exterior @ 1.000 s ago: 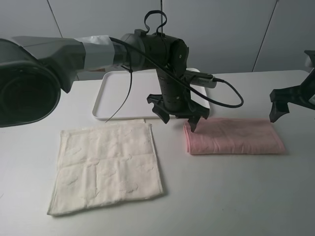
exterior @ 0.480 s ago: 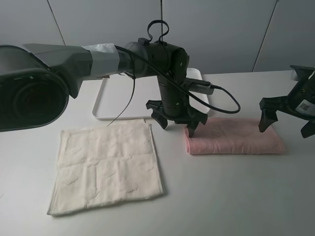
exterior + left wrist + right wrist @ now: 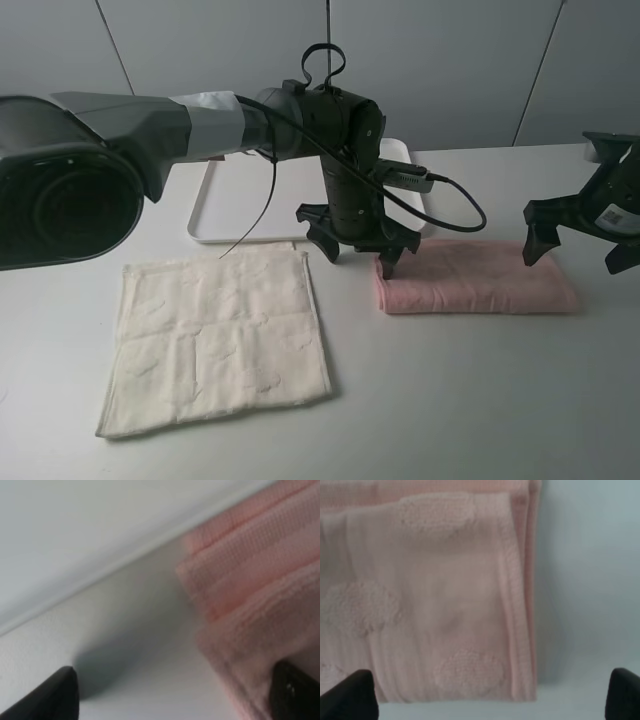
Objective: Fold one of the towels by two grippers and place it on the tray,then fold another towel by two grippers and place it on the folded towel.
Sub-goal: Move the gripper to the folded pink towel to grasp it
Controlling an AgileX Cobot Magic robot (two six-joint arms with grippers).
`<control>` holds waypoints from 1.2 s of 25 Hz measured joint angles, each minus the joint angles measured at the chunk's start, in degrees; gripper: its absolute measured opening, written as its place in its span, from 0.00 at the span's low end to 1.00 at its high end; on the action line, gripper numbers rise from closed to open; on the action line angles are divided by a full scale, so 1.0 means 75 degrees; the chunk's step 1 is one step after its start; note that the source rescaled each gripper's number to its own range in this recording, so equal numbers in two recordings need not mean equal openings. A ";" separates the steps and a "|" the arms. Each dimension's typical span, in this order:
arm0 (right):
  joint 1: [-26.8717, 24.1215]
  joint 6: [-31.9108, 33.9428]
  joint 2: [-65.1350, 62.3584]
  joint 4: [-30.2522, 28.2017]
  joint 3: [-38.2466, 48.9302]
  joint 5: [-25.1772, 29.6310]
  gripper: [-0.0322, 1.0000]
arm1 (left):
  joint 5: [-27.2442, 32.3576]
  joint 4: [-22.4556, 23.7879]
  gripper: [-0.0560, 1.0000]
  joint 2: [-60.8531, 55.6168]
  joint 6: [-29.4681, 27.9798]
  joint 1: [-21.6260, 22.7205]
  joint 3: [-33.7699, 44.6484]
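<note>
The pink towel (image 3: 475, 277) lies folded into a long strip on the table, right of centre. My left gripper (image 3: 358, 252) stands open at its left end, one fingertip (image 3: 388, 264) over the towel's corner, the other (image 3: 329, 250) over bare table. My right gripper (image 3: 572, 250) hangs open over the towel's right end. The left wrist view shows the layered pink edge (image 3: 250, 580) between the spread fingers of that gripper (image 3: 175, 695). In the right wrist view the towel's end (image 3: 430, 595) lies under the open gripper (image 3: 487, 697). The cream-white towel (image 3: 215, 335) lies flat at front left. The white tray (image 3: 215, 215) sits behind it.
The left arm and its black cable (image 3: 455, 205) reach across the tray's right part. The table's back edge runs just behind the tray.
My right gripper has come in from the right and dropped toward the pink towel's right end. My left gripper has settled slightly lower at the left end. Both towels lie unmoved.
</note>
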 joint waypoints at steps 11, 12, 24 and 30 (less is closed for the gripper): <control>0.0000 0.0338 0.0763 -0.0568 -0.0293 -0.0005 0.98 | 0.0000 0.0121 0.98 0.0000 -0.0048 0.0000 0.0000; 0.0000 0.0458 0.0821 -0.0732 -0.0351 -0.0024 0.98 | 0.0000 0.0121 0.98 0.0000 -0.0048 0.0000 0.0000; 0.0000 0.0889 0.1738 -0.1354 -0.0760 -0.0056 0.98 | 0.0128 0.0190 0.98 0.0000 -0.0013 0.0000 -0.0031; 0.0000 0.0932 0.1902 -0.1354 -0.0789 -0.0174 0.98 | 0.0156 0.0201 0.98 0.0000 0.0019 0.0000 -0.0031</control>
